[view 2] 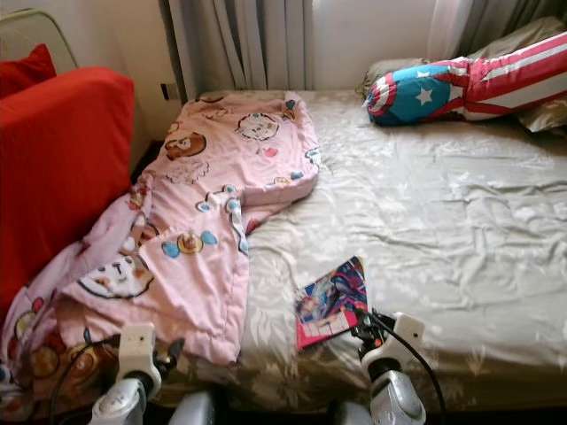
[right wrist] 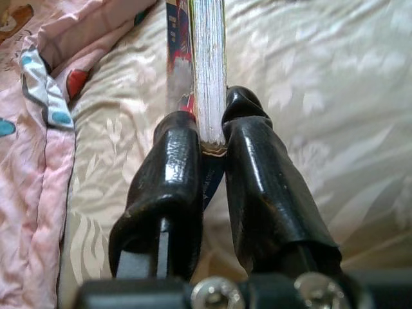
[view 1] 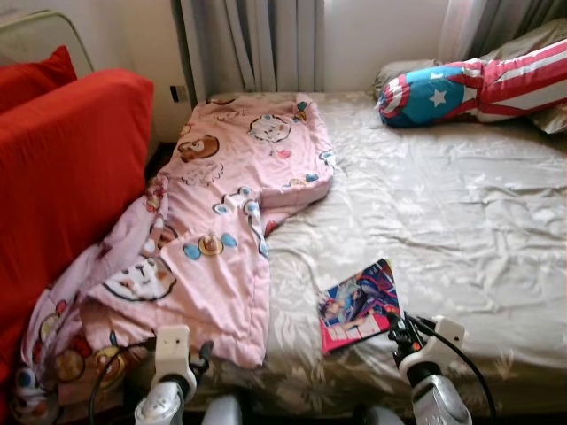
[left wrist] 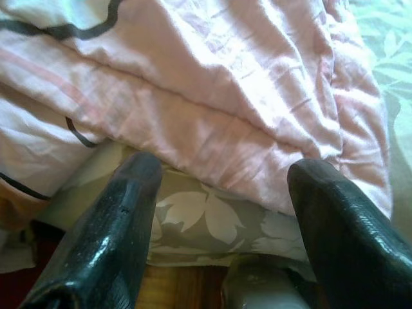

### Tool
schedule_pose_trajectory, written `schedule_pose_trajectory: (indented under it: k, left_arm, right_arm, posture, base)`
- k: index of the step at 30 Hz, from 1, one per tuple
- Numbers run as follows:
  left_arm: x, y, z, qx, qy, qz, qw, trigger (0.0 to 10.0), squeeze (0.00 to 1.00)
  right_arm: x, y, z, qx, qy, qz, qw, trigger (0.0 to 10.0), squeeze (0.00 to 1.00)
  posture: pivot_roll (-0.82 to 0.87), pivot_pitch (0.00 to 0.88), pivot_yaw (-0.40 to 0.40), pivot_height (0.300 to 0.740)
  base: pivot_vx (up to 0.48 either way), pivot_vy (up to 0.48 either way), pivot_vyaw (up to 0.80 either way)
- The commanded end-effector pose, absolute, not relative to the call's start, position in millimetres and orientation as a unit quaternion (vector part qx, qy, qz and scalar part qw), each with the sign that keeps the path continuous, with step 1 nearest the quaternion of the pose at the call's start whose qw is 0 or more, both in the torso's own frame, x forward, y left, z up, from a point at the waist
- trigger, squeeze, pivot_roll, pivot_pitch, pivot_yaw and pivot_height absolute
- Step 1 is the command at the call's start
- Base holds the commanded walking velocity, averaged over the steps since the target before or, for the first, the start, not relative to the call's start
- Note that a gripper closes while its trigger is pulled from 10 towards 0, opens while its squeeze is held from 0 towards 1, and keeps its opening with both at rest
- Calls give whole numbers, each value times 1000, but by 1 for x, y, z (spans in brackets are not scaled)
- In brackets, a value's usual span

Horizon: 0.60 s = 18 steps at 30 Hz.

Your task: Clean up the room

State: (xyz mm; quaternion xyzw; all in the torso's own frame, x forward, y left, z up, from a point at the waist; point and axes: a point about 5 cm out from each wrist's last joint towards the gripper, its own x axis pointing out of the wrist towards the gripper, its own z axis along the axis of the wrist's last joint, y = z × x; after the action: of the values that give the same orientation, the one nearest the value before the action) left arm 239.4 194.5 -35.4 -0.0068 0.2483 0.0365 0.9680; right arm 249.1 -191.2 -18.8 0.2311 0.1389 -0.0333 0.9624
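Observation:
A colourful comic book (view 1: 359,304) is held near the front edge of the bed (view 1: 443,212). My right gripper (right wrist: 209,132) is shut on the book's near edge; its page block (right wrist: 207,71) stands edge-on between the two black fingers (right wrist: 264,174). A pink cartoon-print quilt (view 1: 217,221) is crumpled over the bed's left side and hangs off the front left corner. My left gripper (left wrist: 225,174) is open just below and in front of the quilt's hanging hem (left wrist: 212,96), holding nothing.
A red sofa (view 1: 62,168) stands close on the left, with the quilt spilling toward it. A star-and-stripe bolster pillow (view 1: 469,88) lies at the head of the bed, by the curtains (view 1: 252,44). The beige sheet's right half is bare.

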Motion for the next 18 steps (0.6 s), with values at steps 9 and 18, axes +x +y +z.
schedule_pose_trajectory:
  k: [9, 18]
  left_arm:
    - [220, 200, -51, 8, 292, 47, 955, 10000, 0]
    - [212, 200, -57, 24, 305, 46, 951, 10000, 0]
  right_arm:
    - [248, -189, -18, 198, 134, -44, 970, 10000, 0]
    - [242, -200, -25, 174, 160, -80, 968, 10000, 0]
  posture:
    - [1, 0, -36, 726]
    - [-6, 0, -44, 726]
  base:
    - [0, 0, 0]
    - [0, -213, -118]
